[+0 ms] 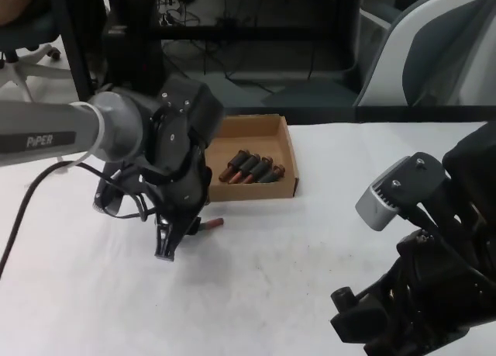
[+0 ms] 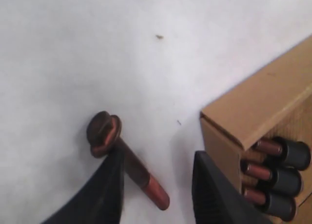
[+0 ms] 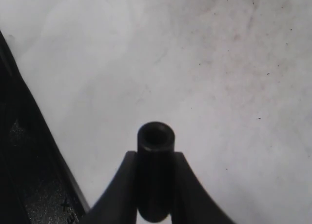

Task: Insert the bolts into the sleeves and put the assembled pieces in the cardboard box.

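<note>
A copper-coloured bolt (image 2: 129, 168) lies flat on the white table, and it shows in the high view as the bolt (image 1: 211, 224). My left gripper (image 2: 158, 160) hangs open just over it; the bolt's shank runs between the fingers and its head lies beside one fingertip (image 2: 114, 185). In the high view the left gripper (image 1: 167, 247) points down, in front of the cardboard box (image 1: 291, 158). The box holds several assembled pieces (image 1: 252, 170). My right gripper (image 3: 155, 158) is shut on a black sleeve (image 3: 156, 138), held high over the table at the near right.
The box's near corner (image 2: 229, 121) stands close beside the left gripper's other finger (image 2: 209, 194). The right arm (image 1: 434, 278) fills the near right corner of the bench. White tabletop (image 1: 294, 263) lies open between the two arms.
</note>
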